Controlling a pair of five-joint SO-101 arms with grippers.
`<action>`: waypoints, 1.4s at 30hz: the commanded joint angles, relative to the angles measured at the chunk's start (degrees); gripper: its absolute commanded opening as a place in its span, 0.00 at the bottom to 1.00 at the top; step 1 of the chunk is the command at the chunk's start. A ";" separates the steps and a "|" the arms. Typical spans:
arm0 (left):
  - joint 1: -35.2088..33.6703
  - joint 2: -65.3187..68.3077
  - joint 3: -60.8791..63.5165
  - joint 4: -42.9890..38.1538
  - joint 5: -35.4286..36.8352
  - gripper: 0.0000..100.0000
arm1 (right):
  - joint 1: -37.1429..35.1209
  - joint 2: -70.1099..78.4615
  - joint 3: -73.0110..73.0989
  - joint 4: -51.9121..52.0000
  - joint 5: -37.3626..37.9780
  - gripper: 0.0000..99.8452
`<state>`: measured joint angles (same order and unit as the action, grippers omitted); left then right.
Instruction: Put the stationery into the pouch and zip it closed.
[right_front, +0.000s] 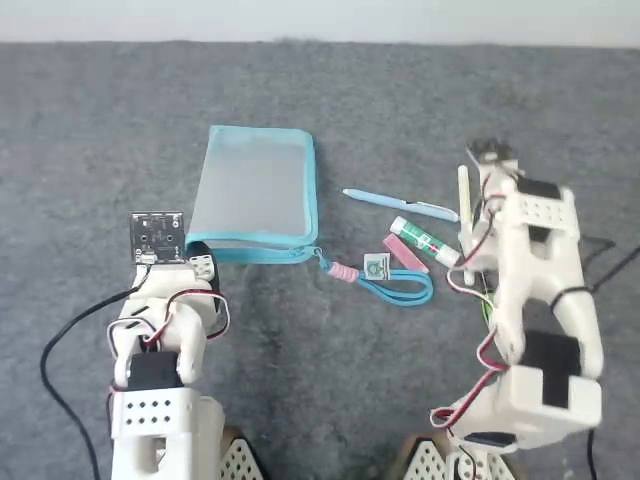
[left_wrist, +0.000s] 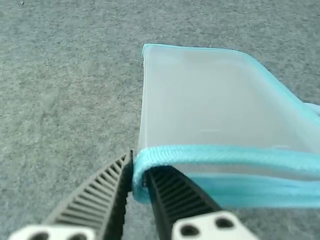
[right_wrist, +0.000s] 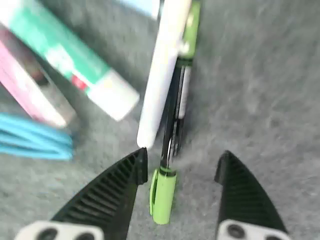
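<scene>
our left gripper (left_wrist: 139, 167) is pinched tight on the pouch (left_wrist: 215, 115), right at one corner of its blue edge, the corner nearest that arm. the pouch lies flat on the gray counter (right_front: 100, 120), and we can see through it. its zip edge faces the arms, and we cannot tell if the zip is open or closed. from the other end of that edge a pink bead (right_front: 343, 270) and a blue strap (right_front: 405, 290) trail out, and the strap lies in a loop. just beside the strap lie a pink block (right_front: 405, 252) and a glue stick (right_front: 422, 240), side by side. a blue pen (right_front: 400, 203) lies alone a bit past them. our right gripper (right_wrist: 183, 157) is spread wide, low over the counter. a white pen (right_wrist: 165, 65) and a green pen (right_wrist: 164, 197) lie close together, with the end of the green one in the gap between its fingers, and one finger tip is right by the end of the white pen. there is a lot of bare counter on the side of the pouch away from the pens, and more behind it up to the far edge. a narrow bare strip runs between the pouch and the blue pen.
</scene>
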<state>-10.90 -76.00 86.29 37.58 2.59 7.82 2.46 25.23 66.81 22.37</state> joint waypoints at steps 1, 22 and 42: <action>-0.44 0.62 -0.66 -2.20 -0.62 0.01 | 1.71 -6.11 8.09 -7.16 3.25 0.19; -0.44 0.62 -0.57 -2.11 -0.62 0.01 | 9.10 -3.38 11.43 -12.79 5.63 0.01; -0.18 0.62 -0.04 -2.20 -0.70 0.01 | -8.57 -51.30 11.08 19.38 5.36 0.01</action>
<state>-10.90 -76.00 86.99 37.58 2.59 7.21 -42.02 37.10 81.85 27.38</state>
